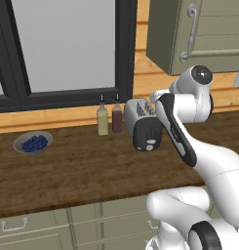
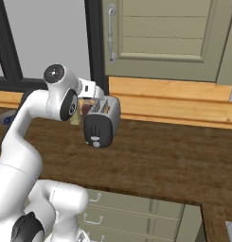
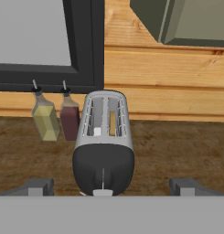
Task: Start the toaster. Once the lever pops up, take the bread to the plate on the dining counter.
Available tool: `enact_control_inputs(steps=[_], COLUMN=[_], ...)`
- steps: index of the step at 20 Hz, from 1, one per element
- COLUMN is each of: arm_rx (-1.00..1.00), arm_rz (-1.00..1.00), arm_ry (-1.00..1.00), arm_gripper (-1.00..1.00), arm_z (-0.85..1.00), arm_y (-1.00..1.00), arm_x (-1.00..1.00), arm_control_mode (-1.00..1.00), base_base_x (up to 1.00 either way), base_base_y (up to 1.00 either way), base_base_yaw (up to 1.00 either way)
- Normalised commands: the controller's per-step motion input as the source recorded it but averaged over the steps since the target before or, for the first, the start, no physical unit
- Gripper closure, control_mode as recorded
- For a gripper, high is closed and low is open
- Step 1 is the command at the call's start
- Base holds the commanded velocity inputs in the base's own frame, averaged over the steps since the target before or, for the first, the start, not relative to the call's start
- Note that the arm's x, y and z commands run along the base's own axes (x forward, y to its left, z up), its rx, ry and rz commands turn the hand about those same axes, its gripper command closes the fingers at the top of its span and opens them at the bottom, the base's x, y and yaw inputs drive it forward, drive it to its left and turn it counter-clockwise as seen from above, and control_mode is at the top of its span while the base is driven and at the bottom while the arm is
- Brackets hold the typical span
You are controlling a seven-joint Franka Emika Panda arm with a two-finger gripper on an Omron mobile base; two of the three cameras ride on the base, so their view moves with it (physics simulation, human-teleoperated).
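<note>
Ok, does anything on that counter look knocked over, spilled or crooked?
Nothing stands out. The toaster stands upright on the counter beside two upright bottles, and the bowl of blueberries sits level with nothing spilled. The open gripper hangs just in front of the toaster's black end.

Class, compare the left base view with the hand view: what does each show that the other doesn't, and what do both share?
Left base view alone: a bowl of blueberries at the left of the worktop, and drawer fronts below.

Hand view alone: the toaster's two top slots seen from above, bread in the right one, and the open hand with its fingertips wide either side.

Both: the toaster, two bottles left of it, the dark window frame, the wall cupboard.
</note>
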Motion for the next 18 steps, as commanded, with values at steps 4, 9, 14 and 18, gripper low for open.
enact_control_inputs(steps=[4, 9, 14, 18], arm_rx=[0.0, 0.0, 0.0, 0.0], arm_rz=[0.0, 0.0, 0.0, 0.0], arm_ry=[0.0, 0.0, 0.0, 0.0], arm_gripper=[-1.0, -1.0, -1.0, -1.0], arm_z=[0.0, 0.0, 0.0, 0.0], arm_y=[0.0, 0.0, 0.0, 0.0], arm_x=[0.0, 0.0, 0.0, 0.0], arm_control_mode=[-1.0, -1.0, -1.0, -1.0], base_base_x=[0.0, 0.0, 0.0, 0.0], base_base_y=[0.0, 0.0, 0.0, 0.0], base_base_yaw=[0.0, 0.0, 0.0, 0.0])
